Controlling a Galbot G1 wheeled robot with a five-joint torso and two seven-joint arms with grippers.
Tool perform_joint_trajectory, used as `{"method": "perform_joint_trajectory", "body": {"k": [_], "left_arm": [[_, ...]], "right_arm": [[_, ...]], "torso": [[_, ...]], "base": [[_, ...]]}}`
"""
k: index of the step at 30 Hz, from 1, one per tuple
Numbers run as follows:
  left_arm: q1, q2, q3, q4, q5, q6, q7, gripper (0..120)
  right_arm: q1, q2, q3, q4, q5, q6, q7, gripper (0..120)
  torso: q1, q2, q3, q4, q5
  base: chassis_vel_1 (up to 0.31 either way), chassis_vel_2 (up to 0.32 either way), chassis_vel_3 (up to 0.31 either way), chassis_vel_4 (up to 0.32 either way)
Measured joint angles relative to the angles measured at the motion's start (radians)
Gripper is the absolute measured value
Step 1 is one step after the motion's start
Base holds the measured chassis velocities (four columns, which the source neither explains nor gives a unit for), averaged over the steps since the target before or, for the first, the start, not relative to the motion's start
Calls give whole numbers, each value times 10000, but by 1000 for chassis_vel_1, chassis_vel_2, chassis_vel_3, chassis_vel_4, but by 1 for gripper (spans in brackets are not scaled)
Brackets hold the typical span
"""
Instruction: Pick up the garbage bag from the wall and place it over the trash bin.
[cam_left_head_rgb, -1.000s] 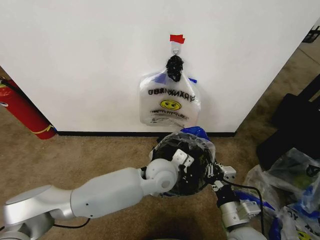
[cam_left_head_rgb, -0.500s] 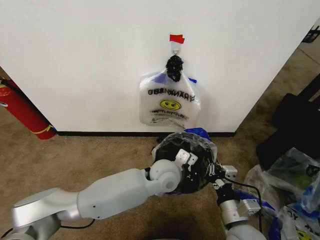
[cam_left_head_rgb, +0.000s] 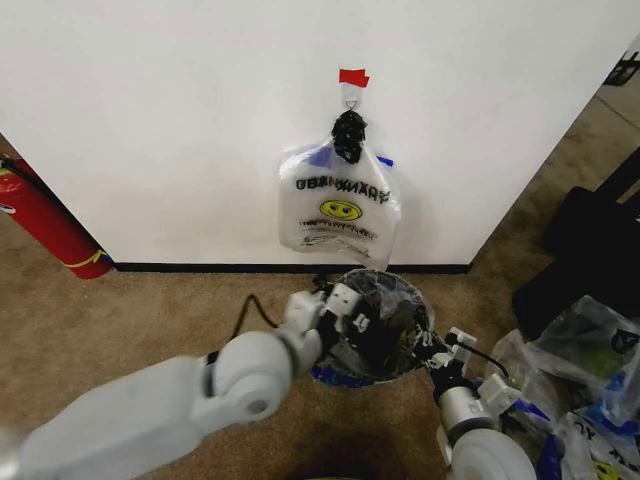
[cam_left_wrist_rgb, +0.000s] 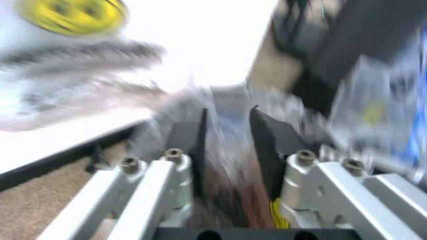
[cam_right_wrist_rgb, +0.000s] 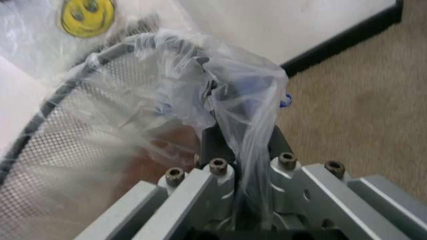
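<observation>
The trash bin (cam_left_head_rgb: 385, 335), black wire mesh, stands on the carpet below the wall (cam_left_head_rgb: 150, 120). The garbage bag (cam_left_head_rgb: 395, 290), thin see-through plastic with blue edges, is draped over the bin's mouth. My left gripper (cam_left_head_rgb: 345, 305) is at the bin's left rim; the blurred left wrist view has plastic between the left gripper's (cam_left_wrist_rgb: 228, 125) fingers. On the opposite rim my right gripper (cam_left_head_rgb: 437, 352) holds the bag. Up close, that right gripper (cam_right_wrist_rgb: 243, 135) is shut on a bunched fold of the garbage bag (cam_right_wrist_rgb: 233, 85) beside the mesh wall of the bin (cam_right_wrist_rgb: 73, 150).
A whiter smiley-face bag (cam_left_head_rgb: 340, 205) hangs from the hook (cam_left_head_rgb: 350, 95) under red tape (cam_left_head_rgb: 353, 77). A red fire extinguisher (cam_left_head_rgb: 45, 225) leans at the left. Plastic bags (cam_left_head_rgb: 590, 350) and a black object (cam_left_head_rgb: 590, 250) crowd the right. Open carpet lies left of the bin.
My left arm has swung left and its gripper has moved from over the bin to its left rim. The bag's blue edge has come down the bin's side. The right gripper has come down and turned.
</observation>
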Motion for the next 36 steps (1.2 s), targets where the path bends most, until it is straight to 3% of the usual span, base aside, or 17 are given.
{"method": "perform_joint_trajectory", "body": {"k": [4, 7, 10, 11, 15, 17, 19, 23, 28, 36], "left_arm": [[2565, 107, -2637, -353, 1271, -1185, 348, 48], [5030, -401, -4708, -204, 2584, -2062, 774, 61], [5900, -641, -5427, -139, 2969, -2290, 895, 65], [6767, -1013, -6203, 57, 3596, -2630, 919, 73], [8257, -1855, -7575, 457, 4584, -3674, 1249, 90], [8493, -1993, -7783, 464, 4642, -3845, 1385, 90], [9414, -2470, -8679, 560, 4677, -4609, 1951, 98], [10316, -2845, -9792, 878, 4778, -5767, 2770, 100], [10863, -3082, -10388, 1072, 5371, -6529, 3515, 100], [11033, -3697, -10118, 763, 5542, -6214, 3497, 100]], "right_arm": [[89, -200, -129, -160, 46, -201, -125, 0], [195, -395, -299, -338, -30, -264, -419, 0], [253, -441, -360, -391, -19, -299, -482, 0], [363, -511, -435, -492, 88, -391, -538, 0], [599, -683, -513, -679, 637, -638, -603, 0], [626, -714, -518, -698, 724, -682, -634, 0], [754, -898, -509, -884, 914, -873, -1022, 0], [889, -1057, -505, -1238, 964, -1037, -1351, 0], [1008, -1106, -607, -1482, 990, -1112, -1498, 0], [1147, -1059, -685, -1783, 937, -1123, -1553, 0]], "torso": [[-2, 2, -3, -3, 3], [-1, 1, 0, 2, -6], [-2, 2, -1, 1, -2], [-2, 1, -1, 5, 1], [-1, 1, 0, 0, 0], [-1, 1, -1, -1, 0], [-1, 2, -1, 0, 4], [0, 1, 0, -1, 1], [-1, 1, 0, -1, 0], [-1, 0, 0, -1, 2]], "base": [[0, 0, 0, 0], [0, 0, 0, 0], [0, 0, 0, 0], [0, 0, 0, 0], [0, 0, 0, 0], [0, 0, 0, 0], [0, 0, 0, 0], [0, 0, 0, 0], [0, 0, 0, 0], [0, 0, 0, 0]]}}
